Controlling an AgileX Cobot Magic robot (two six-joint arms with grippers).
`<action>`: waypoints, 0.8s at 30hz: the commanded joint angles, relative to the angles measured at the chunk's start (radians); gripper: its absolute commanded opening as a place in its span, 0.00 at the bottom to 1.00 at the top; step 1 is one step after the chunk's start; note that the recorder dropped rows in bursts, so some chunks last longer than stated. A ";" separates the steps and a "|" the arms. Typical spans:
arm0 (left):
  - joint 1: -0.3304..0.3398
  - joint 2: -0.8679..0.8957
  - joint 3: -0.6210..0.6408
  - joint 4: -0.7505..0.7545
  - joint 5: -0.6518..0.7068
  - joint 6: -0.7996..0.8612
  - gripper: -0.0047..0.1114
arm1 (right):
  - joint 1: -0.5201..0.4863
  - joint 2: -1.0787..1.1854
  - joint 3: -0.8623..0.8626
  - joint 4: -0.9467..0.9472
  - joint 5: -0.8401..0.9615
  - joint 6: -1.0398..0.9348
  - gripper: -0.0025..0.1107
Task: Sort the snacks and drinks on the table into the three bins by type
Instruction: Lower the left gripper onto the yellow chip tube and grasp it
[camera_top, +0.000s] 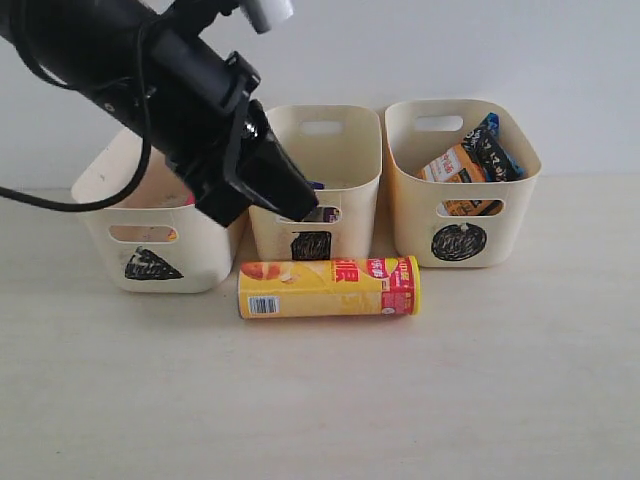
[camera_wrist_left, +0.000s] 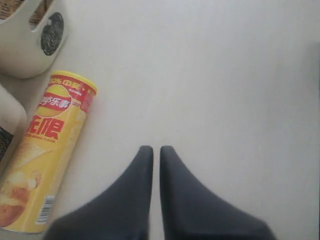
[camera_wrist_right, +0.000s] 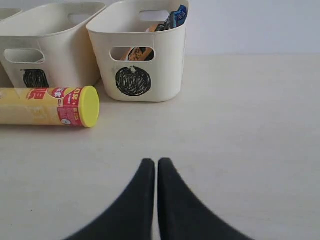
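A yellow chip tube (camera_top: 328, 287) (camera_wrist_left: 43, 151) (camera_wrist_right: 47, 106) lies on its side on the table in front of the middle bin. Three cream bins stand in a row: triangle mark (camera_top: 150, 262), square mark (camera_top: 312, 243), circle mark (camera_top: 460, 240) (camera_wrist_right: 134, 80). The circle bin holds the orange bag (camera_top: 452, 165) and the blue-and-black bag (camera_top: 492, 145). A dark carton edge (camera_top: 317, 186) shows inside the middle bin. My left gripper (camera_top: 303, 207) (camera_wrist_left: 156, 148) hangs shut and empty above the tube, in front of the middle bin. My right gripper (camera_wrist_right: 153, 161) is shut and empty, low over bare table. The pink tube is hidden.
A pale wall rises behind the bins. The left arm and its cable (camera_top: 60, 205) cover much of the triangle bin. Bare table (camera_top: 400, 400) spreads in front of the tube.
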 joint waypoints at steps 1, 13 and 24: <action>-0.001 -0.005 0.007 0.042 0.044 0.101 0.08 | 0.000 -0.005 -0.001 0.002 -0.011 -0.004 0.02; -0.035 0.069 0.007 0.218 0.034 0.270 0.21 | 0.000 -0.005 -0.001 0.002 -0.011 -0.004 0.02; -0.052 0.240 0.007 0.223 -0.163 0.275 0.80 | 0.000 -0.005 -0.001 0.002 -0.011 -0.004 0.02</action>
